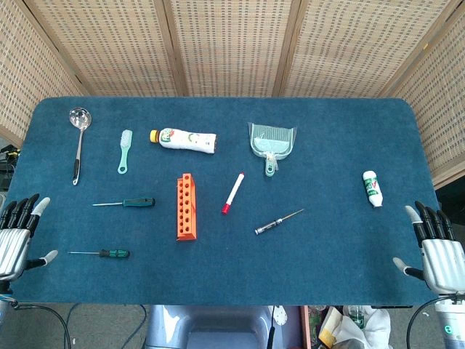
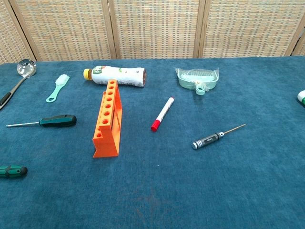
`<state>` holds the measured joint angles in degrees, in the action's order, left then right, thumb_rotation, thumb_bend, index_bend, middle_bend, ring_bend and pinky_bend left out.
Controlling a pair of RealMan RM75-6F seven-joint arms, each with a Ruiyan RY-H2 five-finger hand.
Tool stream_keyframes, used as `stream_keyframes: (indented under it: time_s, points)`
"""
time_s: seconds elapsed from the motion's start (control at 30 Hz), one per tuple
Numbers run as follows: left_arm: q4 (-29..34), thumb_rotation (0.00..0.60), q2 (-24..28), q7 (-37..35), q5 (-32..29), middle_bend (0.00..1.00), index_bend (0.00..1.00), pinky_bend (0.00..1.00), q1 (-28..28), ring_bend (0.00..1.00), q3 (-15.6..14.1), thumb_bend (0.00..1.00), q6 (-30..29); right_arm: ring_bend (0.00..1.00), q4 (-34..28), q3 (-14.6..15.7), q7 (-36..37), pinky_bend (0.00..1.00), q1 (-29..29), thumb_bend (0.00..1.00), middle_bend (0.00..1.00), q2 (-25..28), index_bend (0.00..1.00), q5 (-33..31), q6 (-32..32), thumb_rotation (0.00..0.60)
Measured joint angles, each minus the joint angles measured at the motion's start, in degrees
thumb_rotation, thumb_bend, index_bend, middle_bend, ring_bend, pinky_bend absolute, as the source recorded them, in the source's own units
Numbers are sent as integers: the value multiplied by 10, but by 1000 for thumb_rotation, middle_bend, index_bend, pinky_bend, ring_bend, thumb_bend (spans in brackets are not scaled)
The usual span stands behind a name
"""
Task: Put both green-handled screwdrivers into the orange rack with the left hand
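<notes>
Your left robot hand [image 1: 18,233] rests at the near left edge of the bench [image 1: 327,276], fingers spread and holding nothing; your right robot hand [image 1: 436,251] is the same at the near right corner. So nothing has begun: both screwdrivers lie flat and the orange rack [image 1: 186,207] stands empty, as far as its holes show.

The nearer green-handled screwdriver [image 1: 102,253] lies closest to your left hand, shaft pointing left, handle toward the rack. I judge it the natural first pick: reach in, close on the handle, then tip it upright over a hole. The farther green-handled screwdriver [image 1: 127,203] lies beyond it, just left of the rack.

The chest view cuts off the nearer one's shaft and shows neither hand. How deep the holes go is hidden.
</notes>
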<state>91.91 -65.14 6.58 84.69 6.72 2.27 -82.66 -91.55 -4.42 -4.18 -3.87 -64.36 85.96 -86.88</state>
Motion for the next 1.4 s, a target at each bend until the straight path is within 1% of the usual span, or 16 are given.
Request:
stream_keyframes:
  time_s: [0.13, 0.27, 0.3, 0.33, 0.43, 0.5, 0.6, 0.77, 0.9, 1.0, 1.17, 1.4]
  points:
    - [-4, 600, -1, -8, 11, 0, 0, 0, 1, 0, -5, 0, 1, 0, 0, 1, 5, 0, 2, 0, 0, 1, 0, 4, -3, 600]
    - [-13, 600, -7, -38, 37, 0, 2, 0, 13, 0, -16, 0, 17, 0, -2, 3, 9, 0, 3, 0, 0, 3, 0, 11, -7, 600]
    - [-17, 600, -10, -47, 45, 0, 21, 0, 17, 0, -18, 0, 22, 0, -2, 3, 10, 0, 3, 0, 0, 3, 0, 12, -8, 600]
    - [-23, 600, -14, -57, 53, 0, 45, 0, 22, 0, -21, 0, 28, 0, -3, 4, 10, 0, 2, 0, 0, 3, 0, 14, -6, 600]
    - [-44, 600, -35, -86, 79, 0, 198, 0, 42, 0, -30, 0, 57, 0, -3, 5, 10, 0, 0, 0, 0, 4, 0, 14, 0, 600]
    - [-52, 600, -49, -90, 83, 0, 308, 0, 55, 0, -34, 28, 79, 0, -4, 5, 12, 0, -1, 0, 0, 4, 0, 11, 3, 600]
    - [-52, 600, -66, -73, 76, 0, 370, 0, 67, 0, -36, 102, 107, 0, -4, 4, 19, 0, -1, 0, 0, 7, 0, 10, 4, 600]
    - [-41, 600, -90, -18, 44, 0, 409, 0, 82, 0, -33, 151, 142, 0, -3, 3, 34, 0, -1, 0, 0, 12, 0, 8, 5, 600]
    - [-36, 600, -105, 19, 13, 0, 412, 0, 89, 0, -30, 178, 162, 0, -2, 3, 41, 0, -2, 0, 0, 14, 0, 8, 8, 600]
    - [-40, 600, -118, 30, -3, 0, 412, 0, 95, 0, -30, 220, 179, 0, -2, 3, 44, 0, -3, 0, 0, 16, 0, 8, 10, 600]
    - [-56, 600, -140, 34, -19, 0, 418, 0, 103, 0, -31, 227, 198, 0, -2, 4, 45, 0, -4, 0, 0, 16, 0, 6, 15, 600]
    - [-70, 600, -156, 41, -35, 0, 444, 0, 109, 0, -29, 251, 202, 0, -1, 2, 53, 0, -5, 0, 0, 19, 0, 1, 18, 600]
